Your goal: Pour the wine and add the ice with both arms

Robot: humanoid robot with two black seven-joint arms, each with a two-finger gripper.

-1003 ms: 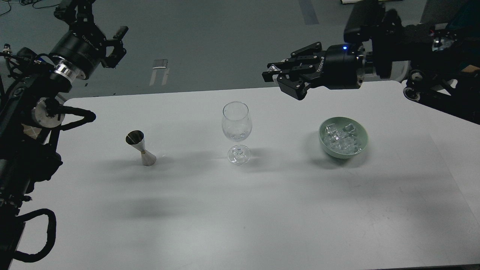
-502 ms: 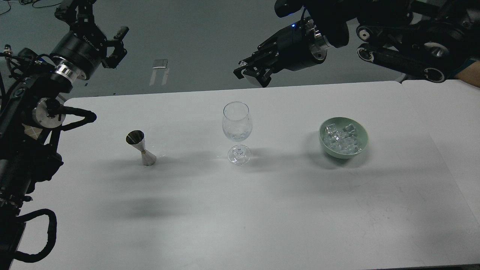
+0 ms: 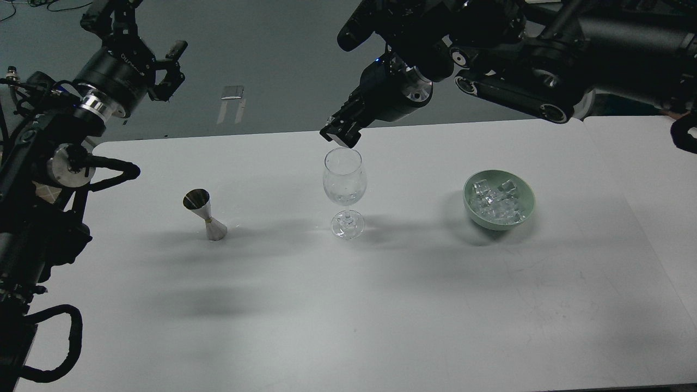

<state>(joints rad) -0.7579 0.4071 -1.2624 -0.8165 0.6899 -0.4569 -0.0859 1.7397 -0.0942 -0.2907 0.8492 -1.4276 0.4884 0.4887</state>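
A: Right gripper hangs just above the wine glass rim, fingers close together, a pale bit at the tips, maybe an ice cube; can't tell for sure.

B: Risk?

A: Tips off-centre, so a drop could bounce off the rim, or a knock could topple the stemmed glass.

B: Rest of the ice?

A: In the green bowl, well right of the glass. Jigger stands left, clear of it. Left gripper is raised far off, fingers apart, empty. Nothing blocks.
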